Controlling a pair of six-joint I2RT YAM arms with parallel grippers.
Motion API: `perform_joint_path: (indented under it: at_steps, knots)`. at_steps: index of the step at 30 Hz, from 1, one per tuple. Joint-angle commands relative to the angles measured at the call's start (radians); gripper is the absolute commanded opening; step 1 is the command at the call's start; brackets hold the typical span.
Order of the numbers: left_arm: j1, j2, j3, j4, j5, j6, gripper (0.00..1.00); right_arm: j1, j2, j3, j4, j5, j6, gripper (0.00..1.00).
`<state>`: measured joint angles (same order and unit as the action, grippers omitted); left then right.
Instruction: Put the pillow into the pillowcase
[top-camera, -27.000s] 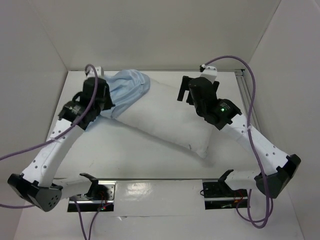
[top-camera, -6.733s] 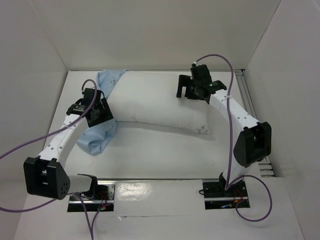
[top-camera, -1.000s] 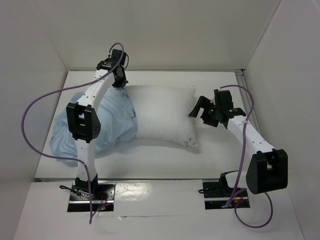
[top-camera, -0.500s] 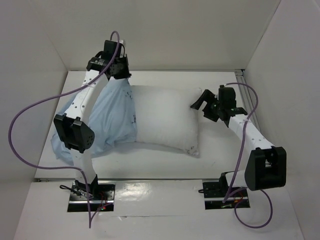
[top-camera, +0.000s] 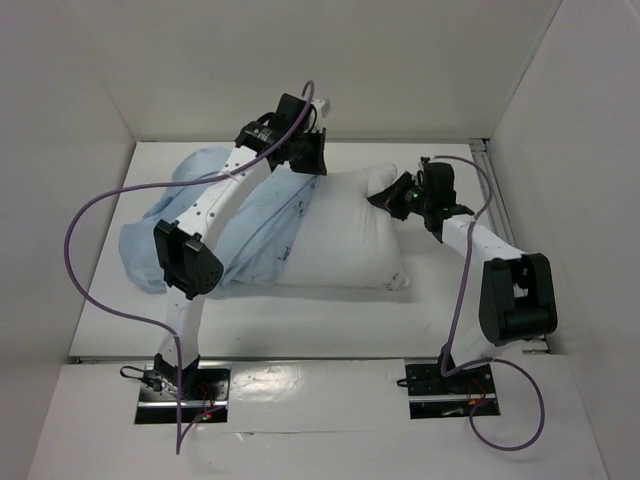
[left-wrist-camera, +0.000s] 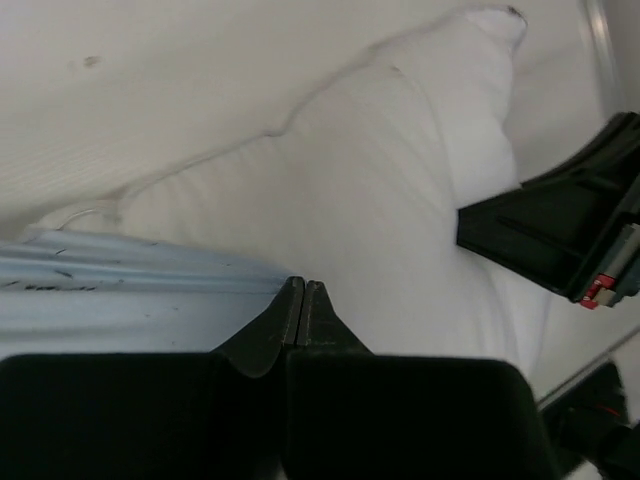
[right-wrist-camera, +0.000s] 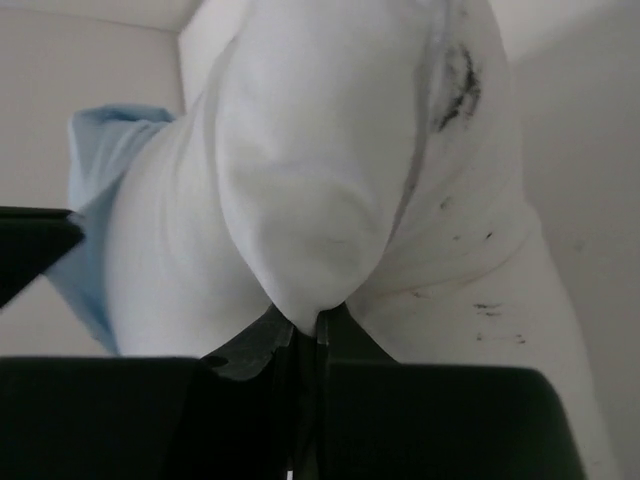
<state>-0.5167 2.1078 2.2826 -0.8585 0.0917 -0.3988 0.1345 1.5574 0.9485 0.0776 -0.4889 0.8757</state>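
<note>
The plump white pillow (top-camera: 345, 245) lies across the middle of the table. The light blue pillowcase (top-camera: 255, 240) covers its left part and trails off to the left. My left gripper (top-camera: 310, 163) is at the pillow's far edge, shut on the pillowcase's rim. In the left wrist view its fingertips (left-wrist-camera: 302, 290) press together, with the pillowcase (left-wrist-camera: 130, 290) beside them and the pillow (left-wrist-camera: 380, 200) beyond. My right gripper (top-camera: 387, 198) is shut on the pillow's far right corner. In the right wrist view a fold of the pillow (right-wrist-camera: 310, 180) is pinched between its fingers (right-wrist-camera: 312, 322), and the pillowcase (right-wrist-camera: 95, 150) shows at the far left.
White walls enclose the table at the back and both sides. A metal rail (top-camera: 492, 175) runs along the back right edge. Purple cables loop off both arms. The arm bases (top-camera: 180, 385) sit at the near edge. Dark smudges mark the pillow's right end (right-wrist-camera: 455, 75).
My left gripper has swung right along the far edge, dragging the pillowcase over more of the pillow. My right gripper has moved in and shut on the pillow's corner.
</note>
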Motion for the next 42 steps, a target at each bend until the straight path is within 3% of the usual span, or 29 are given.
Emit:
perform_joint_path:
  at_steps: [1,6,12,14,15,17,18,20,21,23,26,29,33,34,37,42]
  knots:
    - [-0.115,-0.081,0.11,0.166,0.302,-0.103,0.0,0.065,-0.141,0.168,0.07,-0.067,0.039,0.0]
    - [-0.227,-0.118,0.049,0.376,0.336,-0.227,0.0,0.093,-0.189,0.113,0.06,0.004,0.072,0.0]
    - [-0.203,-0.026,0.069,0.368,0.31,-0.238,0.0,0.057,-0.198,-0.046,0.025,0.096,0.126,0.0]
    - [-0.174,0.024,0.132,0.281,0.344,-0.213,0.02,0.031,-0.188,-0.079,0.016,0.137,0.126,0.0]
    - [-0.174,0.024,0.17,0.245,0.344,-0.195,0.21,0.019,-0.178,-0.079,-0.005,0.138,0.126,0.0]
    - [-0.174,-0.039,0.184,0.199,0.285,-0.134,0.41,-0.024,-0.142,-0.038,-0.073,0.128,0.08,0.0]
    - [-0.174,-0.084,0.119,0.199,0.257,-0.112,0.66,-0.038,-0.126,-0.016,-0.09,0.112,0.062,0.15]
    - [-0.174,-0.225,0.052,0.185,0.148,-0.048,0.83,-0.059,-0.082,0.07,-0.175,0.076,-0.012,0.57]
    - [-0.174,-0.265,0.02,0.152,0.111,-0.031,0.88,-0.071,-0.071,0.102,-0.217,0.076,-0.038,0.84]
    - [-0.19,-0.339,0.011,0.086,-0.022,0.0,0.89,-0.09,-0.062,0.171,-0.338,0.122,-0.09,0.96]
    - [-0.233,-0.486,-0.113,-0.013,-0.215,0.009,0.87,-0.14,-0.092,0.159,-0.392,0.122,-0.112,1.0]
    - [-0.269,-0.627,-0.398,-0.022,-0.364,-0.04,0.86,-0.173,-0.164,0.09,-0.403,0.133,-0.122,1.0]
    - [-0.313,-0.73,-0.751,0.011,-0.53,-0.264,0.82,-0.182,-0.22,0.026,-0.424,0.142,-0.164,1.0]
    - [-0.333,-0.756,-0.888,0.045,-0.555,-0.288,0.82,-0.182,-0.232,0.026,-0.443,0.142,-0.173,1.0]
    - [-0.385,-0.819,-1.062,0.12,-0.625,-0.386,0.87,-0.182,-0.243,0.006,-0.473,0.142,-0.205,1.0]
    - [-0.394,-0.807,-1.16,0.154,-0.681,-0.457,0.87,-0.182,-0.252,-0.005,-0.496,0.142,-0.241,1.0]
